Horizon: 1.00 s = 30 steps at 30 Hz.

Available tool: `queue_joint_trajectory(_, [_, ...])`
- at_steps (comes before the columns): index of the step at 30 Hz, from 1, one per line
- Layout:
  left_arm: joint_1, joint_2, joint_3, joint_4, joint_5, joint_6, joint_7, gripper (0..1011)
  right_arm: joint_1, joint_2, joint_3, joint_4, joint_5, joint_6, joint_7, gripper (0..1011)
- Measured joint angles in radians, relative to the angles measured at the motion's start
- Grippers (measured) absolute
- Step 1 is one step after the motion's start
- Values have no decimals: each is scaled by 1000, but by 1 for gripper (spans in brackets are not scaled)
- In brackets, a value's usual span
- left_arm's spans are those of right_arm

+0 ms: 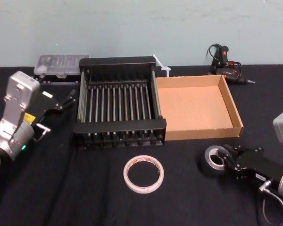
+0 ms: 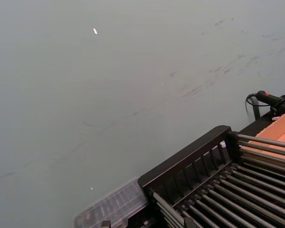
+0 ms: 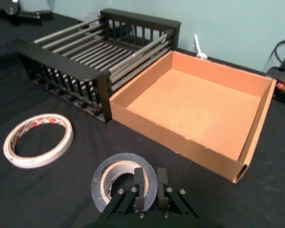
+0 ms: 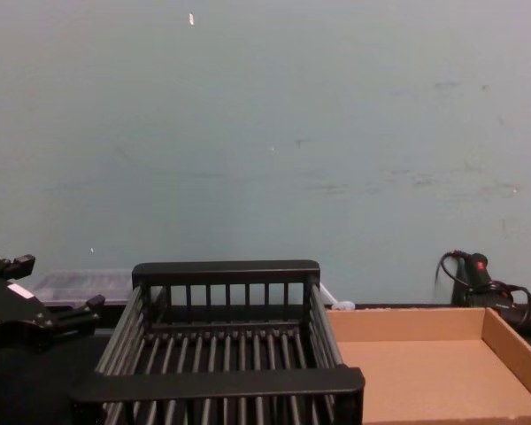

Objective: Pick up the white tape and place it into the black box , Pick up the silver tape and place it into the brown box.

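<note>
On the black cloth near your right arm lay the silver tape (image 3: 122, 179), the right gripper (image 3: 145, 188) closed across its rim, one finger inside the hole, probably ready for lifting to the brown box (image 1: 234, 111) just beyond; white tape (image 1: 143, 174) flat before the black box (image 1: 120, 127), untouched; left gripper (image 1: 61, 104) parked beside that crate, fingers apart, holding nothing

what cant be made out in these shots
- Right claw grip: in the right wrist view its fingers straddle the silver tape wall, but contact is hidden by the fingers themselves.
- White tape core print: too small to read.
- Clear case contents behind the black box: blurred in the head view.
- Left claw: whether anything lies underneath is hidden.
</note>
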Motion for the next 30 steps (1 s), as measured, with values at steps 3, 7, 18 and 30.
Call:
queue_joint_trajectory(3, [0,0,0,0,0,0,0,1001,-7,1,10,-10,10,-7,-1,173])
queue_joint_trajectory(7, [0,0,0,0,0,0,0,1001,-16,1,24,-20,25,-19,-2,173])
queue_joint_trajectory(18, [0,0,0,0,0,0,0,1001,-16,1,60,-36,61,-41,-13,173])
queue_joint_trajectory(30, [0,0,0,0,0,0,0,1001,43,-15,71,-23,74,-26,-38,173])
